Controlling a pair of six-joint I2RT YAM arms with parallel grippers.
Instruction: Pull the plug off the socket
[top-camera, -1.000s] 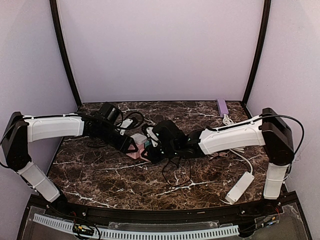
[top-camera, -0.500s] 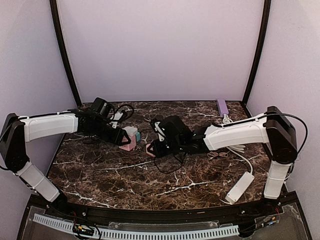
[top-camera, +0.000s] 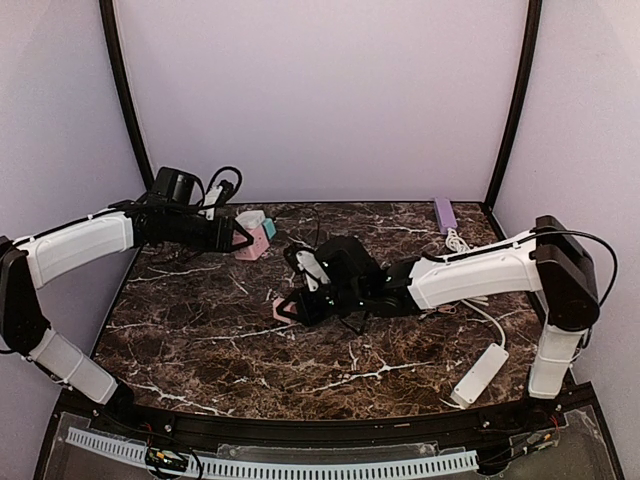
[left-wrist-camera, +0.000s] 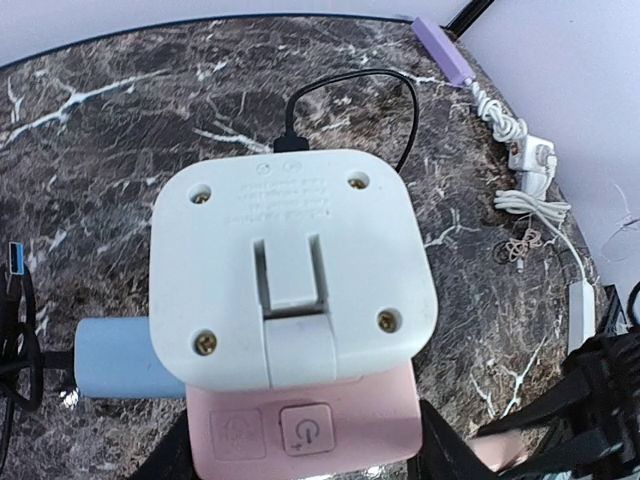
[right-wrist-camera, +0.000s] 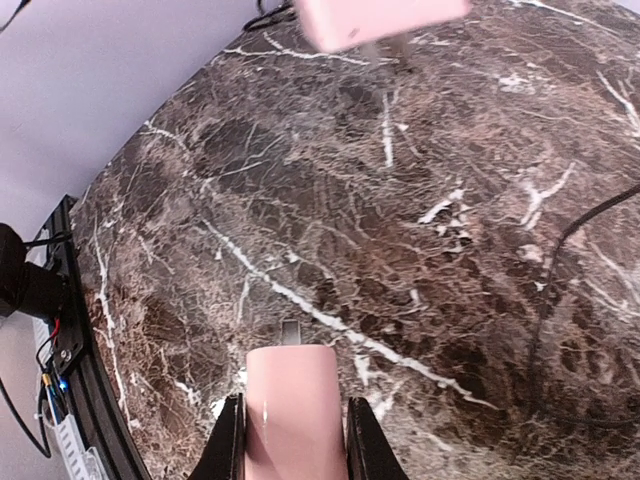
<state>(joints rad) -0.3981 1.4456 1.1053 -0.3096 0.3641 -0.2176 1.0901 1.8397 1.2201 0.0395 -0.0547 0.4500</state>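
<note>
The socket (top-camera: 254, 236), a pink cube with a white screwed face (left-wrist-camera: 290, 270), hangs above the table's back left, and my left gripper (top-camera: 240, 241) is shut on its pink body (left-wrist-camera: 305, 435). A light blue adapter (left-wrist-camera: 115, 358) and a black cable (left-wrist-camera: 345, 85) are still plugged into it. The plug (top-camera: 284, 307) is a small flat pink block with a metal prong (right-wrist-camera: 290, 332). It is separate from the socket, low over the table's middle. My right gripper (right-wrist-camera: 292, 440) is shut on its sides. In the right wrist view the socket (right-wrist-camera: 380, 20) shows at the top edge.
A long white power strip (top-camera: 480, 373) lies at the front right. White cables (top-camera: 462, 243) and a purple block (top-camera: 444, 213) sit at the back right. Loose black cable (top-camera: 340, 330) trails on the marble under my right arm.
The socket and plug have come apart. My left gripper carried the socket up and back to the left. My right gripper moved the plug only slightly.
</note>
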